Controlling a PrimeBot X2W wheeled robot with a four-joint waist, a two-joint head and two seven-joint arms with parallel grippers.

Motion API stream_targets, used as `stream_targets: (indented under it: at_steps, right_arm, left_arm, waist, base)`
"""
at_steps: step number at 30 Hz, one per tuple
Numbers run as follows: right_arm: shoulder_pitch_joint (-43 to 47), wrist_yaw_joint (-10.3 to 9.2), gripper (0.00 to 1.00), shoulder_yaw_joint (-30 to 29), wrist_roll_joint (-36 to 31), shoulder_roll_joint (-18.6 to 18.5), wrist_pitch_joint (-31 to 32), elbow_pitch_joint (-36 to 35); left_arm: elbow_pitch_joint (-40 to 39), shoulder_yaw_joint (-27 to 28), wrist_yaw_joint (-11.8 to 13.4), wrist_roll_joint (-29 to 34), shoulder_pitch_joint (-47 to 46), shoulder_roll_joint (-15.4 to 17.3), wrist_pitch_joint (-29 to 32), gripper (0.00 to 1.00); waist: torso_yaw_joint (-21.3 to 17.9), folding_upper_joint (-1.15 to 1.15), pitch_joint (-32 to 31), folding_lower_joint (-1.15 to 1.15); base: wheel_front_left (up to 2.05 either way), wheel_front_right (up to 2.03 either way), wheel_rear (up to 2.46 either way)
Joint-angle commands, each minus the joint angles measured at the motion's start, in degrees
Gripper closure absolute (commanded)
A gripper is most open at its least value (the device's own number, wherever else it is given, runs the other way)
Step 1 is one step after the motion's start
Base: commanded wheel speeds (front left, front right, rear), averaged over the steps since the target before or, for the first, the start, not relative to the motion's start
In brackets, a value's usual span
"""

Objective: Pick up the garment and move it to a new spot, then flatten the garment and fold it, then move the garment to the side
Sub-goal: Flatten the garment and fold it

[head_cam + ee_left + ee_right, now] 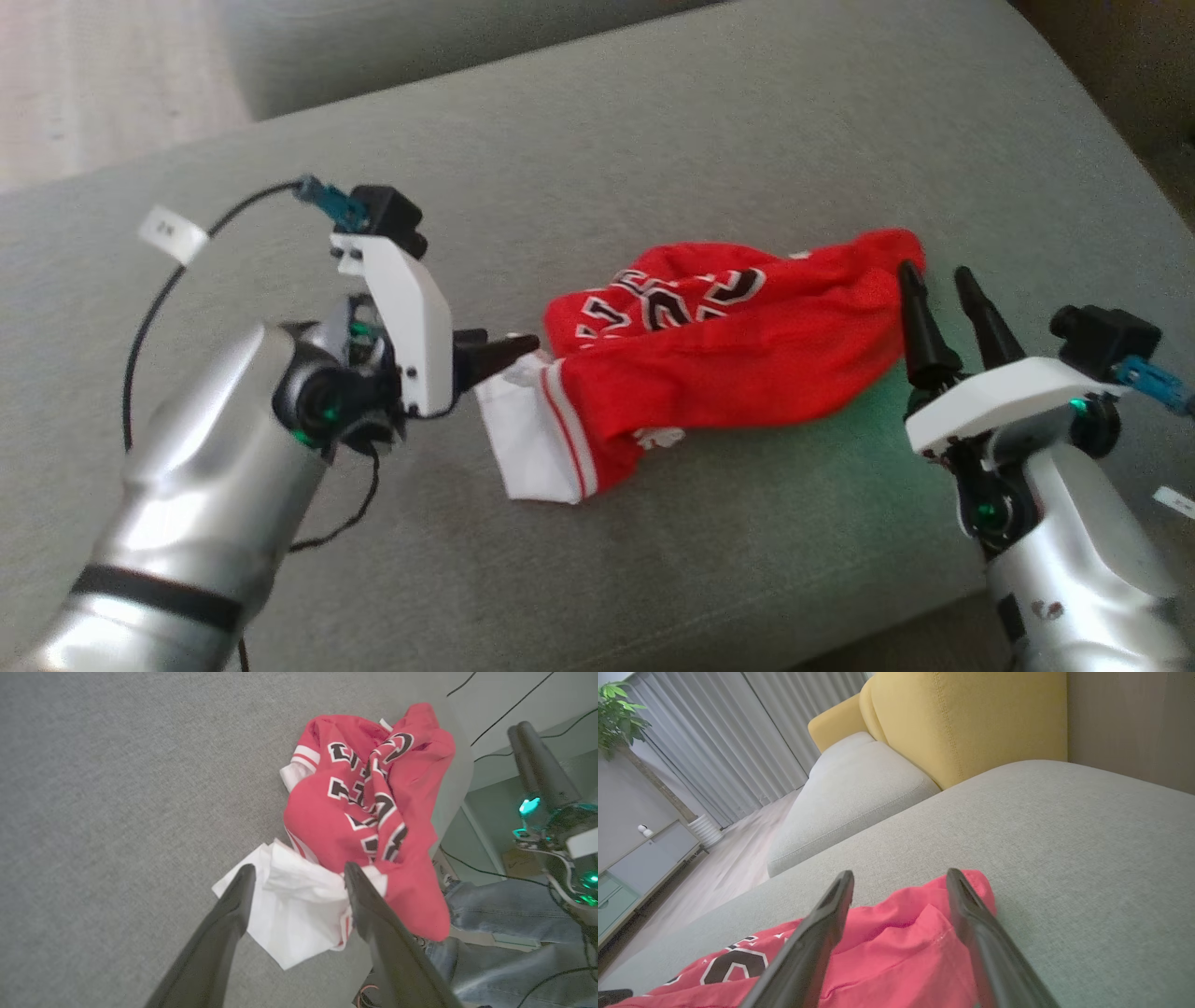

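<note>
Head view is showing the red garment (738, 345) lying crumpled on the grey sofa cushion (653, 121). The left gripper (299, 870), fingers apart, is straddling its white hem. The right gripper (934, 273), also apart, is bracketing the opposite end, probably so that both can lift together.

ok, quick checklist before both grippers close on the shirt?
1. Left gripper open: ok.
2. Right gripper open: ok.
3. White edge between left jaws: ok.
4. Red end of the shirt between right jaws: ok.
5. Shirt flat on the cushion: not ok, bunched.
6. Jaws low enough to pinch fabric: cannot tell.
</note>
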Motion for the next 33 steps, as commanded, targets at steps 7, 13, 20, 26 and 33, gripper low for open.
stream_targets:
  at_steps: [7,13,20,26,33]
  right_arm:
    - [1.42,-0.04,0.00,-1.52,-2.99,2.86,2.38,-4.84]
    - [2.80,-0.04,0.00,-3.71,-4.58,3.82,3.68,-6.21]
    - [4.11,-0.04,0.00,-5.27,-6.14,4.10,5.10,-7.75]
    - [5.14,-0.04,0.00,-5.63,-7.24,4.35,5.49,-8.97]
    - [7.08,-0.04,0.00,-5.47,-7.84,4.72,5.52,-10.14]
  left_arm:
    - [7.03,-0.81,0.00,-3.03,-7.76,1.97,6.47,0.00]
    - [8.07,-2.63,-0.01,-5.51,-8.51,1.69,6.74,1.00]
    - [4.73,-3.82,-0.01,-7.71,-10.50,2.44,2.90,1.00]
    - [6.91,-0.87,0.20,-7.23,-13.73,3.51,-4.69,1.00]
    - [8.69,2.72,2.59,-6.73,-11.36,7.28,-11.47,1.00]
  waist:
    - [-4.87,0.00,2.81,0.00]
    - [-4.01,0.00,2.15,0.00]
    - [0.98,0.00,-0.50,0.00]
    - [4.95,0.00,-2.58,0.00]
    - [6.92,0.00,-4.17,0.00]
  base:
    - [0.00,0.00,0.00]
    - [0.00,0.00,0.00]
    - [0.00,0.00,0.00]
    - [0.00,0.00,0.00]
    - [0.00,0.00,0.00]
